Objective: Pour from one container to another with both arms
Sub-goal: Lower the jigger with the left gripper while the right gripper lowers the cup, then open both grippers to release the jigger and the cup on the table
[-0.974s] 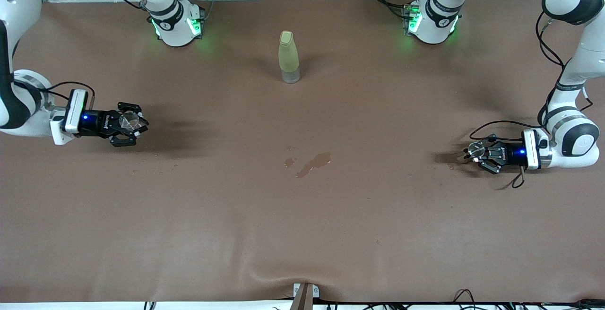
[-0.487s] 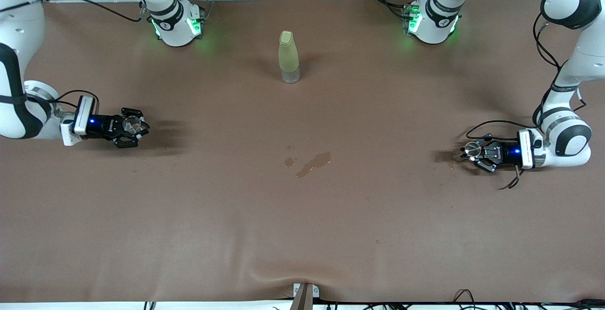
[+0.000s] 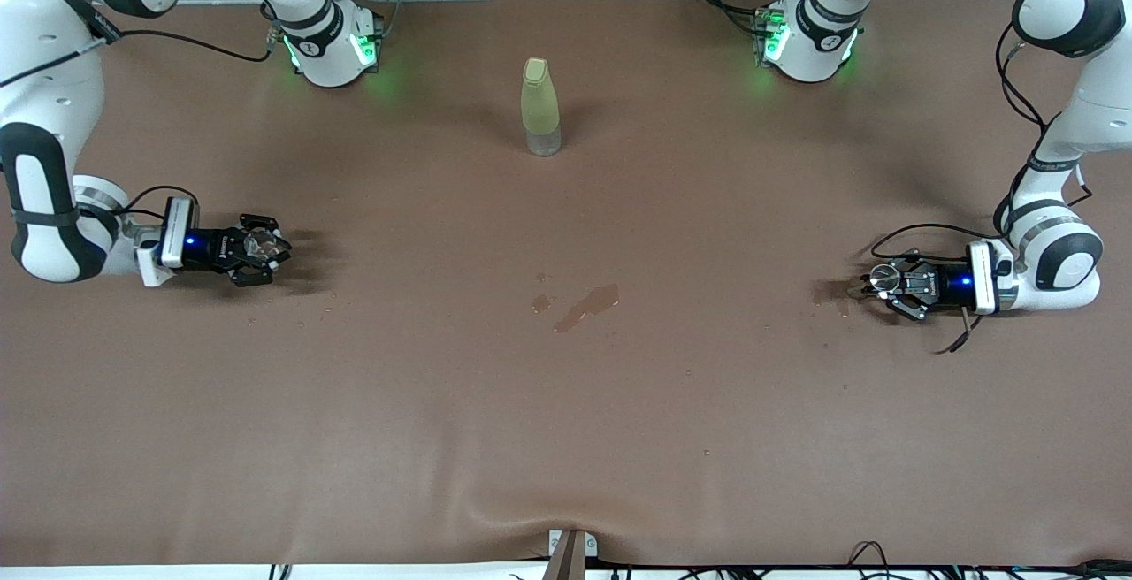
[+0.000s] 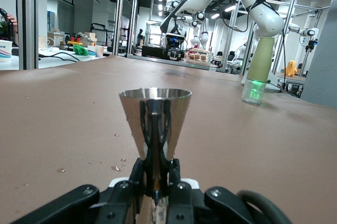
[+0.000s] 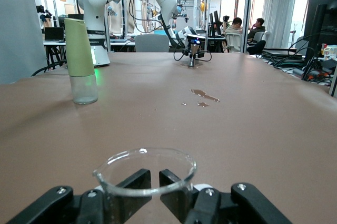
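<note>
Left wrist view: the left gripper [image 4: 155, 182] is seen clenched on a steel cup [image 4: 155, 124], whose narrow lower part is pinched between the two fingers while the wide rim stands upright above them. In the front view the same left gripper [image 3: 889, 282] is held low at the left arm's end of the table [image 3: 566, 438], the steel cup [image 3: 883, 276] showing as a small round rim. Whether the cup's base touches the brown cover cannot be told, since its foot is hidden by the fingers.

At the right arm's end, the right gripper [image 3: 261, 248] is closed around a clear glass cup [image 3: 256, 245]; in the right wrist view the glass cup [image 5: 145, 177] is seen upright between the fingers of the right gripper [image 5: 152, 192], its lower part cut off by the picture's edge. What either cup holds cannot be made out.

Between the two grippers a broad stretch of open table is left. A green bottle [image 3: 540, 107] with a clear base is stood upright near the arms' bases, well apart from both grippers. A wet spill [image 3: 586, 306] is spread on the cover nearer the front camera than the bottle, roughly midway between the grippers. The table's front edge is well clear of both hands.
</note>
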Robot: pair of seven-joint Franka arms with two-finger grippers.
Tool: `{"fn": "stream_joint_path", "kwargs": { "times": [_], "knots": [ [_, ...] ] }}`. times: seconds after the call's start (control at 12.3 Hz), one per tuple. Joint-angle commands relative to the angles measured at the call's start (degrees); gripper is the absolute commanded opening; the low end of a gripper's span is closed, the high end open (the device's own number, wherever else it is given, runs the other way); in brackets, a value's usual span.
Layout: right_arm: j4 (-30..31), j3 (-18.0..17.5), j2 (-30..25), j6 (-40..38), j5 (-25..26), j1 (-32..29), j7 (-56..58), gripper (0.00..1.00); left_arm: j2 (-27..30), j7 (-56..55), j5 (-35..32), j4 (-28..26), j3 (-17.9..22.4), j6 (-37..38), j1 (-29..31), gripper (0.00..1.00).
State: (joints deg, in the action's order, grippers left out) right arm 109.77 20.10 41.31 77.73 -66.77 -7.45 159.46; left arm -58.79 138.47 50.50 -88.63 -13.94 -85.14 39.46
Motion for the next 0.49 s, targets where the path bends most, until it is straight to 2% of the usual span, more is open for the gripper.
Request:
{"fn": "stream_joint_path", "kwargs": {
  "times": [0.0,0.24,0.41],
  "knots": [
    [-1.4,-0.76,3.42,-1.44,0.67,-1.34,11.92,0.0,-0.45,0.4,-0.93,0.38,-0.21,1.55,1.23,0.29],
    [-1.93,-2.43,6.66,-1.35,-0.81,-1.34,13.76,0.0,-0.45,0.22,-0.84,0.38,-0.03,1.82,1.58,0.4],
    [-2.02,-2.7,8.25,-1.35,-2.57,-0.82,15.43,0.0,-0.45,-0.04,-0.84,0.38,-0.03,1.82,1.67,0.4]
  ]
}}
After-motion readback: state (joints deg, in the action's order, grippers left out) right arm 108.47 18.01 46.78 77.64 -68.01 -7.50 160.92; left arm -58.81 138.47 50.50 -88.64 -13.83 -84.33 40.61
